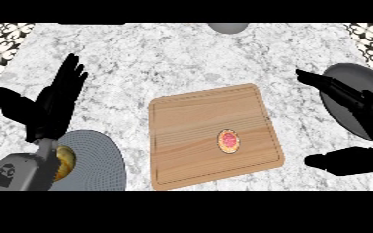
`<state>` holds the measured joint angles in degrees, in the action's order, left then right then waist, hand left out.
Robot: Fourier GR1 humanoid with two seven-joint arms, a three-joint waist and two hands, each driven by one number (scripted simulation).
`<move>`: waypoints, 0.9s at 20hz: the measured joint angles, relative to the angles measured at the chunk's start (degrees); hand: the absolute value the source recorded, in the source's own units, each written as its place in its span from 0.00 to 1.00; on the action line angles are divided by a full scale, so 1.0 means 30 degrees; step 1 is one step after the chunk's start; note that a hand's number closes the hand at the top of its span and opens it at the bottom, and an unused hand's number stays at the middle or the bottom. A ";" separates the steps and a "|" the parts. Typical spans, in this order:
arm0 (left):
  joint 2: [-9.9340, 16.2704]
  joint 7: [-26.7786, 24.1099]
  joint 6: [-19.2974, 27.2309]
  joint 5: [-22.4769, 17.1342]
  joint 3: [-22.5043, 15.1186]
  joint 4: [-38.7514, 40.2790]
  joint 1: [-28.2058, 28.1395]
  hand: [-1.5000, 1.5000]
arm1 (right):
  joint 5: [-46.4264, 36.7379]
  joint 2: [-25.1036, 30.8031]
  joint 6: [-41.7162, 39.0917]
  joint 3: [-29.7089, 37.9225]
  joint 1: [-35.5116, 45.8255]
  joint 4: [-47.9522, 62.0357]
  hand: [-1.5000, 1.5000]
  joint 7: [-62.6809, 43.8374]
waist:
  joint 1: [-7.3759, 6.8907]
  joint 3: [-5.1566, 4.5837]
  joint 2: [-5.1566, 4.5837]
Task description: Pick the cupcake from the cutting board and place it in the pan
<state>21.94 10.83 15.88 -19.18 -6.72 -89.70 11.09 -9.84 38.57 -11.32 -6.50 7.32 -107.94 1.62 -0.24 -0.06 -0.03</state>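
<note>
The cupcake (229, 141), small with pink frosting, sits on the right half of the wooden cutting board (189, 128) in the middle of the counter. The grey pan (348, 121) lies at the right edge, partly cut off. My right hand (329, 86) shows as a black shape across the pan, its fingers straight and pointing left, well away from the cupcake. Left of the board, my left hand (59, 96) rests open with its fingers up, holding nothing.
A grey plate (98, 160) with a yellow item (65, 160) lies at the lower left, under my left forearm. A grey object (229, 27) shows at the counter's far edge. A black shape (342, 160) lies at the lower right.
</note>
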 measured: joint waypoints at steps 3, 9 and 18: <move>-0.0001 0.0002 -0.0214 0.0158 -0.0137 -0.0294 -0.0354 0.50 | -0.1344 0.0222 -0.0800 -0.1222 0.1467 -0.0226 0.00 -0.2085 | -0.0175 -0.0006 0.0003; -0.0382 -0.0282 -0.0379 0.0387 -0.0154 -0.0061 -0.0426 0.50 | -0.2843 0.0081 -0.3691 -0.3979 0.4356 0.0263 0.00 -0.5738 | -0.0289 -0.0016 -0.0015; -0.0608 -0.0116 -0.0573 0.0764 0.0308 0.0104 -0.0274 0.50 | -0.3403 -0.1616 -0.8442 -0.7182 0.5763 0.0377 0.00 -1.0095 | -0.0079 0.0003 0.0011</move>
<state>20.11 10.48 14.16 -16.88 -5.79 -89.38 10.27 -20.05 33.73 -36.65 -28.05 24.61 -106.80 -28.66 -0.47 -0.06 0.01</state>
